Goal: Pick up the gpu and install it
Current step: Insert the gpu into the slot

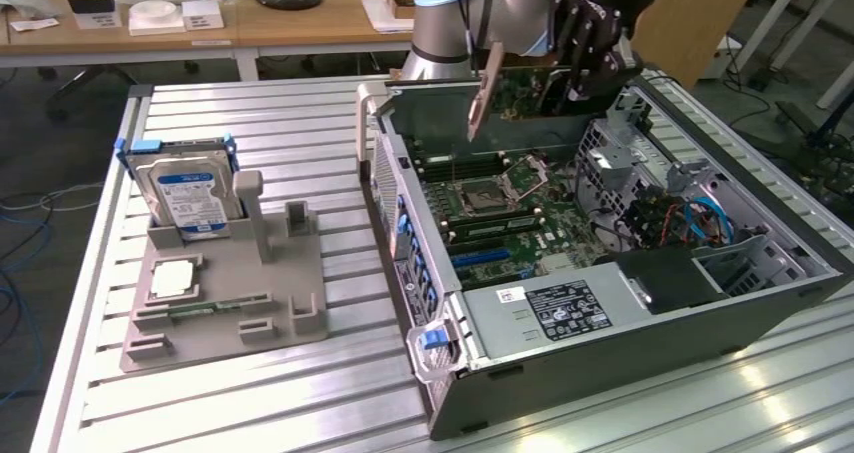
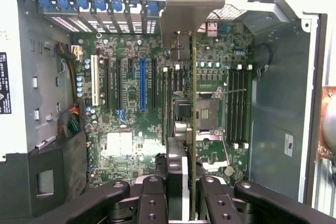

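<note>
**A:** While the arm hangs over the open case (image 1: 747, 313), what does the hand (image 1: 583, 73) have?

**B:** It is closed to a narrow gap on the gpu (image 1: 521, 95), one finger (image 2: 218, 200) against each flat face. The card stands on edge in the air above the motherboard (image 1: 507, 223), apart from it.

**A:** And around it, going from the exterior view's left?

**B:** First the counter (image 1: 267, 403), with a grey holder (image 1: 287, 303) and a hard drive (image 1: 187, 198) upright in it, well apart from the case. Then comes the case's slotted rear wall (image 1: 380, 163), near the card's metal bracket (image 1: 478, 93). After that the motherboard lies open from above. At the right, the drive cage (image 1: 627, 163) and blue cables (image 1: 701, 218) stand near the hand.

**A:** What sits below the card?

**B:** In the wrist view its thin edge (image 2: 193, 129) runs just beside the processor socket (image 2: 207, 111). The long blue slot (image 2: 142, 85) lies apart on one side and the memory slots (image 2: 236, 103) on the other. Case walls close in both sides.
</note>
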`<state>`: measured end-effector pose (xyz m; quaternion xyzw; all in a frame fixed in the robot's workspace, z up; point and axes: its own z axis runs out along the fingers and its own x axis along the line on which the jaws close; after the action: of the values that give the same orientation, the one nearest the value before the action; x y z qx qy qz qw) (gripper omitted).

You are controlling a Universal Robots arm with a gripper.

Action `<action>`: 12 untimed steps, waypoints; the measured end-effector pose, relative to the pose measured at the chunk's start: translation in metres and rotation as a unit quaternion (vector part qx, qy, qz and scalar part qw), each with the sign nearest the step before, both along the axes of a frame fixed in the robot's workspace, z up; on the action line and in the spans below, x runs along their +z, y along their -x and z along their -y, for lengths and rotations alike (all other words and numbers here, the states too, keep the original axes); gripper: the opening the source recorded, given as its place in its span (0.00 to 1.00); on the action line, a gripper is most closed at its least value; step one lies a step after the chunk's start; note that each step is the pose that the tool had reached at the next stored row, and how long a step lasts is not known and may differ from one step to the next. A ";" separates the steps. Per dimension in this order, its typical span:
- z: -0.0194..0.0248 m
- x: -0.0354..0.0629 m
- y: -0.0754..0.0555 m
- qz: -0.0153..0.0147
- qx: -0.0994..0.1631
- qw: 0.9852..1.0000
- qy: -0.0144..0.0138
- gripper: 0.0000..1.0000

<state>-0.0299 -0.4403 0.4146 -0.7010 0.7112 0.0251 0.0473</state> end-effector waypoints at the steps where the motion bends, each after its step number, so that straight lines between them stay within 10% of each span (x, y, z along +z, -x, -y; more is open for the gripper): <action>1: 0.0000 -0.0008 0.000 0.000 0.002 1.000 0.000 0.28; 12: 0.0000 -0.0062 0.000 0.000 0.011 1.000 0.000 0.28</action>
<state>-0.0300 -0.4403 0.4084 -0.7088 0.7034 0.0257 0.0468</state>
